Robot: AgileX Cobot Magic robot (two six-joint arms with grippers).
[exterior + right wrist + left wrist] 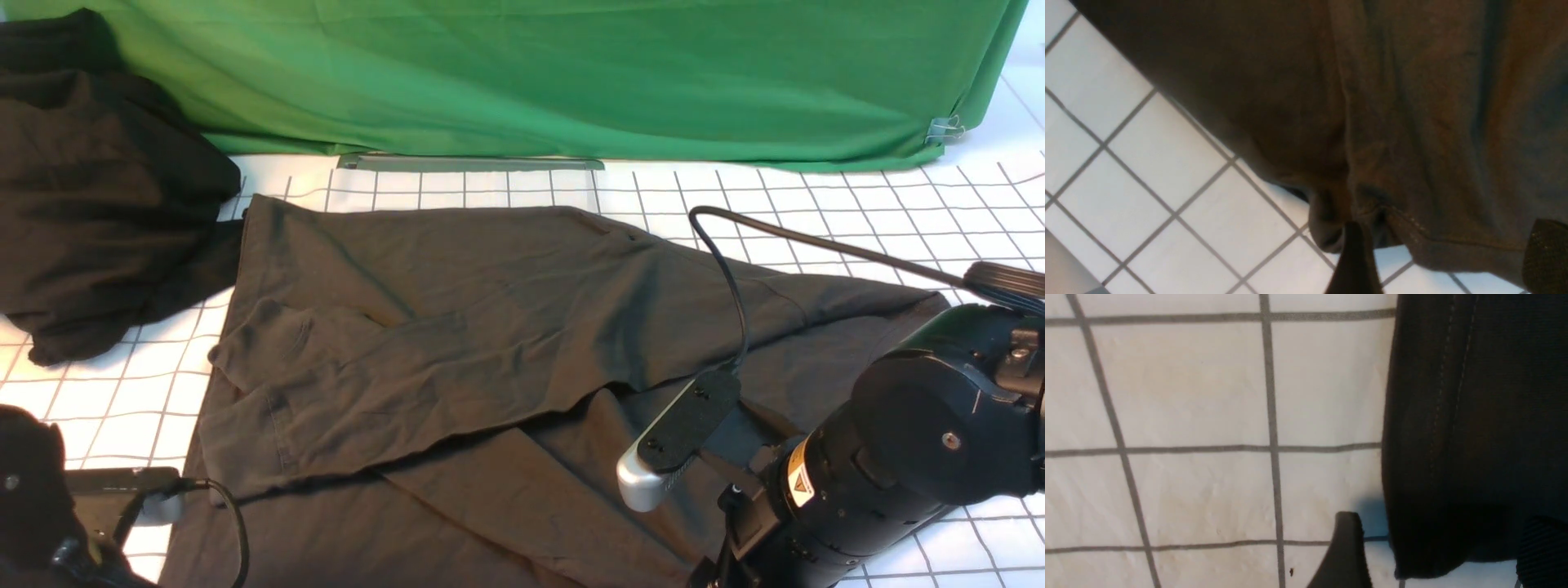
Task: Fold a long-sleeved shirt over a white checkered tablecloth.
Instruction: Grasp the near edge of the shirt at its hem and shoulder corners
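Showing a white checkered tablecloth (816, 204) covering the worktop, with a green cloth (571, 73) hanging along its far edge. Showing a dark long-sleeved shirt (457, 327) lying partly folded across the tablecloth's middle, just beside a black heap of cloth (90, 188) at far left. Showing the left end effector (1444, 517) and right end effector (1449, 223) each standing with fingers wide apart, straddling a loose shirt hem.

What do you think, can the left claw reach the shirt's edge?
Probably yes. The left claw is open right at the stitched edge of the shirt, which lies flat on the checkered tablecloth with nothing over it.
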